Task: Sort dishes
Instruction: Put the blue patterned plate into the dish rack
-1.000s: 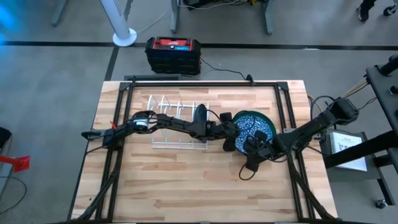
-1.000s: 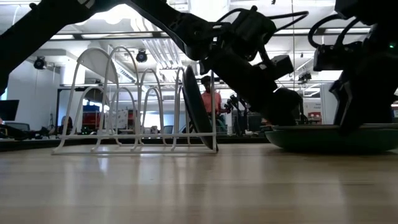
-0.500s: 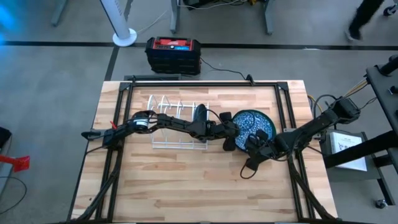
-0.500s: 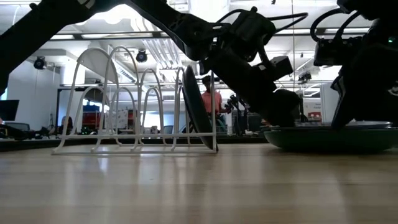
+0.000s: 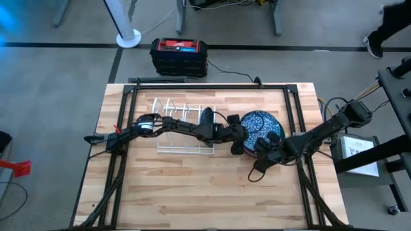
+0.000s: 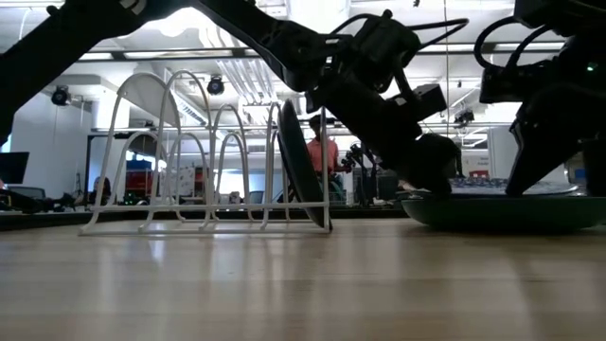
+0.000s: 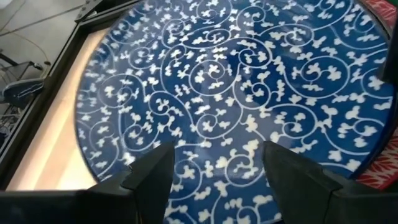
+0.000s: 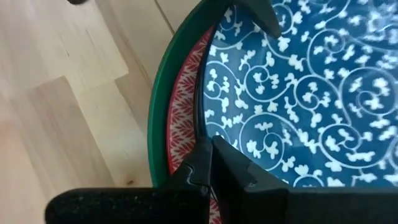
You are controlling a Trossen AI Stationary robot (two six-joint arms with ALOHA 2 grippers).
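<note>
Right gripper [image 8: 208,163] has snapped shut on the blue scroll-patterned round plate [image 5: 260,125].
Left gripper [image 7: 214,171] hovers spread over that plate, atop the red patterned plate [image 8: 186,106].

The right gripper [image 8: 208,163] fingers have closed on the blue plate [image 8: 298,87] rim.

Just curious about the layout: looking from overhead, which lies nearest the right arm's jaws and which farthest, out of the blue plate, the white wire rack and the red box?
1. Blue plate, just beside the right gripper.
2. White wire rack, mid-table, on the left.
3. Red box, on the floor beyond the table.
</note>
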